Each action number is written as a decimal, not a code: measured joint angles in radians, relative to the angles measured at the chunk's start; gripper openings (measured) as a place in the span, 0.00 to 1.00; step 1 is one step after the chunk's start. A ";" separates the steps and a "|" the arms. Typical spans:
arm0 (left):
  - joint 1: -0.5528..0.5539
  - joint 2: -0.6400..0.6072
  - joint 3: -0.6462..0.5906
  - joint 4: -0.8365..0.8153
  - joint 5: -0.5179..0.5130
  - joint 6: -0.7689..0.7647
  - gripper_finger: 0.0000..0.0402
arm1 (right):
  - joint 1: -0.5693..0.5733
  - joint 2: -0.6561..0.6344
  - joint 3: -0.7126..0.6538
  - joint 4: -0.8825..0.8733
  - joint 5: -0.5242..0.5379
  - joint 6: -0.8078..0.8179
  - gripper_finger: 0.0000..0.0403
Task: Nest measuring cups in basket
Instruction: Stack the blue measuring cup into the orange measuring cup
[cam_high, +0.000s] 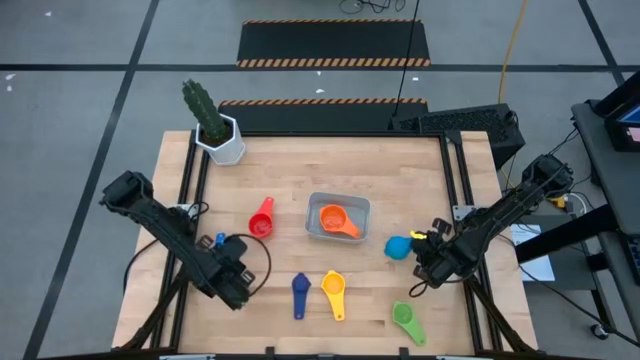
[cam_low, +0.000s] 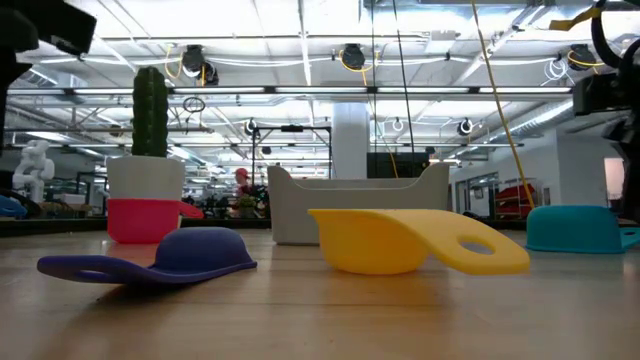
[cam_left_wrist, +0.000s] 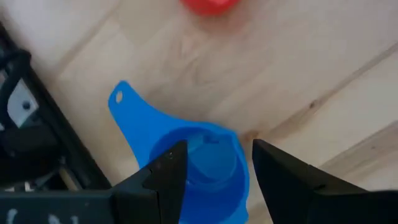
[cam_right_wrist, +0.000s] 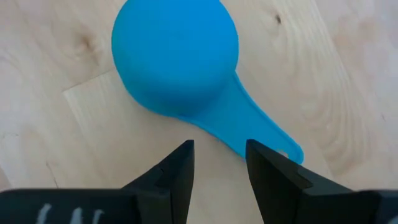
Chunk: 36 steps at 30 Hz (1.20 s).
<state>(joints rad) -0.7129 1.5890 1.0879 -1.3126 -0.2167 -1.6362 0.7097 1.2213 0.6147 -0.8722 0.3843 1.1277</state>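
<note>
High view, overhead: the wooden desk (cam_high: 300, 180) carries everything, with the two arms reaching in from its left and right sides. The grey-blue basket (cam_high: 337, 203) sits near the desk's centre and holds only the orange cup (cam_high: 335, 220). Six cups lie outside it: the red cup (cam_high: 261, 218) to its left, the navy cup (cam_high: 300, 293) and yellow cup (cam_high: 333, 292) nearer the front edge, the green cup (cam_high: 407, 321) at front right, the light blue cup (cam_high: 399, 246) just right of the basket, and the blue cup (cam_high: 219, 240) at far left.

The right claw (cam_right_wrist: 217, 163) hangs over the light blue cup (cam_right_wrist: 177, 62), fingers spread, pinching nothing. This cup lies bowl-down; its handle points back toward the claw, long axis roughly crosswise to the gap between the fingers.

The left claw (cam_left_wrist: 214, 171) is likewise spread and empty, straddling the bowl of the blue cup (cam_left_wrist: 205, 165), whose handle runs away from it.

Judgement: each arm is nearest its own cup; either could close next, the right having the shorter carry to the basket.
</note>
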 joint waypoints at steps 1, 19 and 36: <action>0.006 0.000 -0.003 -0.016 0.011 -0.021 0.46 | 0.000 0.000 0.000 0.000 0.004 -0.013 0.35; 0.105 -0.020 -0.089 -0.210 0.051 -0.274 0.46 | 0.006 0.000 0.000 0.022 -0.001 -0.033 0.35; 0.107 -0.019 -0.233 0.111 0.085 -0.232 0.46 | 0.006 -0.002 0.000 0.061 -0.022 -0.051 0.35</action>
<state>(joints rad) -0.6060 1.5703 0.8547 -1.2016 -0.1316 -1.8680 0.7155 1.2198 0.6147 -0.8114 0.3618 1.0763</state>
